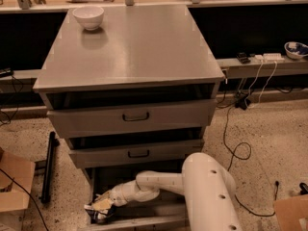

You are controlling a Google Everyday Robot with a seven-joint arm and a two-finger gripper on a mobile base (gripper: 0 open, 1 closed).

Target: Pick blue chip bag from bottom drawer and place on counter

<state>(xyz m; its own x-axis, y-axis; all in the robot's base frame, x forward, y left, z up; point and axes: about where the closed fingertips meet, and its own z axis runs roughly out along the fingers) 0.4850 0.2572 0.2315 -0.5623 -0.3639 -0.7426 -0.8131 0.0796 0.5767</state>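
Observation:
The blue chip bag (97, 212) lies crumpled in the front left corner of the open bottom drawer (139, 221). It looks dark with pale edges. My gripper (103, 205) reaches down into that drawer from the right, on the end of the white arm (202, 186), and sits right on the bag. The counter (130, 47) is the broad grey metal top of the cabinet, well above the gripper.
A white bowl (88, 17) stands on the counter's back left corner. Two wider drawers with black loop handles (135, 116) sit above the bottom drawer. A cardboard box (14, 186) and a black bar (47, 167) lie left; cables (236, 143) trail right.

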